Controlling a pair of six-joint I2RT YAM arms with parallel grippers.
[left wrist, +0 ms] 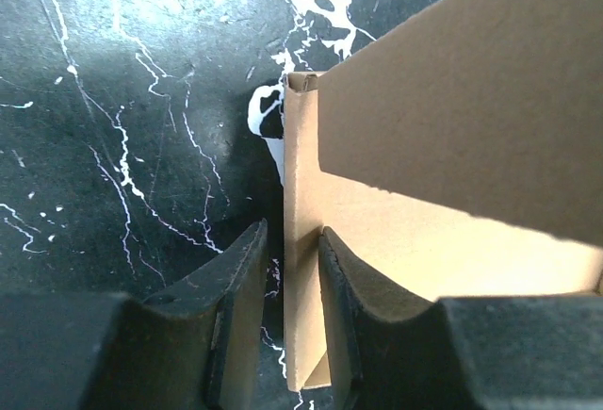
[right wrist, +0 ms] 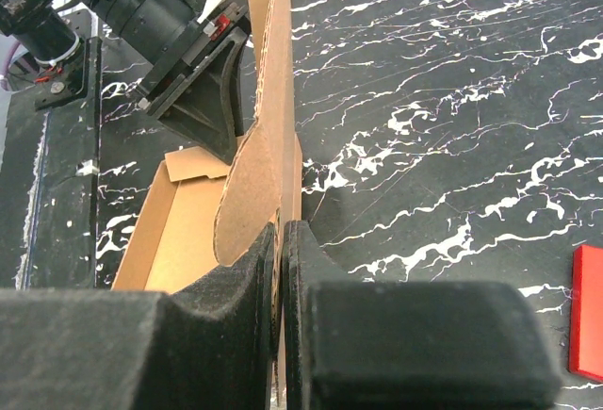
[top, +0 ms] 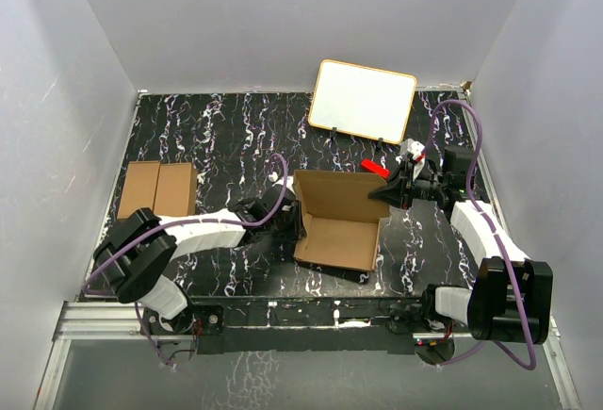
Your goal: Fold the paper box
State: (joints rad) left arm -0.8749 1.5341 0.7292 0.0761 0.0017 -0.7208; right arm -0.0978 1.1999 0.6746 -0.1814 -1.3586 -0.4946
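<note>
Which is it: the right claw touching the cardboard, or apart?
Touching. Right wrist view: the right gripper clamps the paper box by its upright flap, no gap visible.

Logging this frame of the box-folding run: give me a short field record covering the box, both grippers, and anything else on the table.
paper box: centre of table, partly folded, walls raised, top open
left gripper: jaws straddle the box's left wall, slim gap at one finger, not clamped
right gripper: shut on the box's upright back flap
white board: far side, behind the box
two flat cartons: far left, side by side, clear of both arms
red item: beside right gripper, identity unclear
</note>
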